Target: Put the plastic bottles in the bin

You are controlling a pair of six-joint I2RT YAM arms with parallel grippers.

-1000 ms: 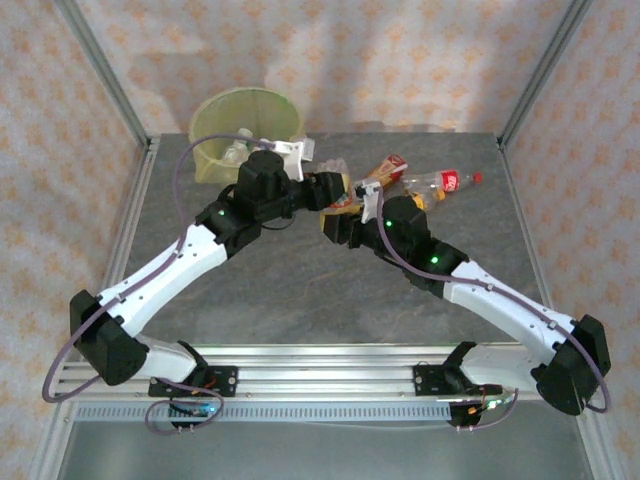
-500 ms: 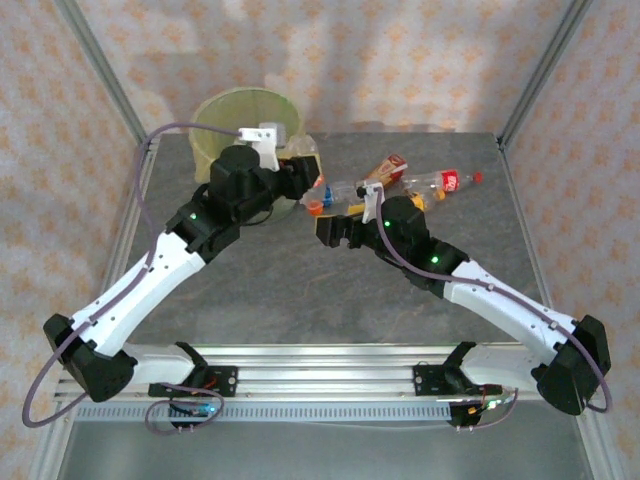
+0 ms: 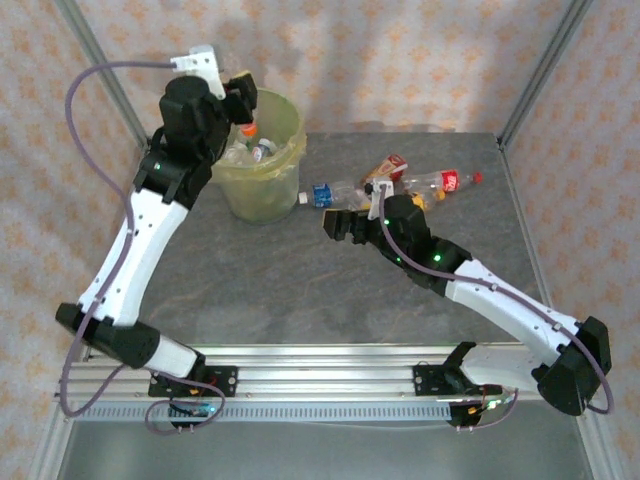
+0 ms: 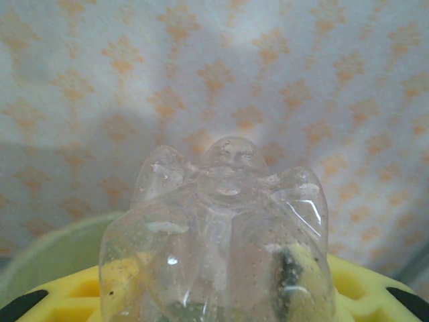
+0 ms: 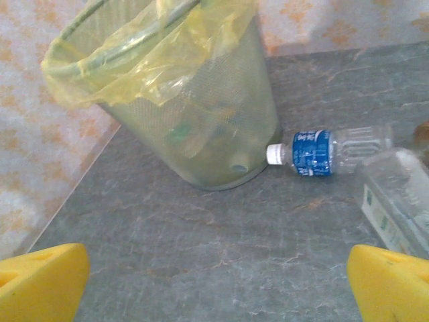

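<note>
Clear, thin-walled plastic is glinting in the bottle [image 4: 221,228] that the left pincer [image 3: 238,100] is clamping by its body, petal-moulded base outward, directly above the bin [image 3: 272,195]. It is looking light, crushable and slick, so a mid-body hold is suiting it. The right pincer [image 5: 214,285] is gaping wide and empty, facing a blue-labelled bottle [image 5: 326,151] lying just beside the bin's foot, with more bottles [image 3: 420,182] lying farther from the bin.

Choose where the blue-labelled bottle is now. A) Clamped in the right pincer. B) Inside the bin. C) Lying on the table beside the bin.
C: the blue-labelled bottle lies on its side on the table, cap by the bin, and the right pincer is open and empty.
</note>
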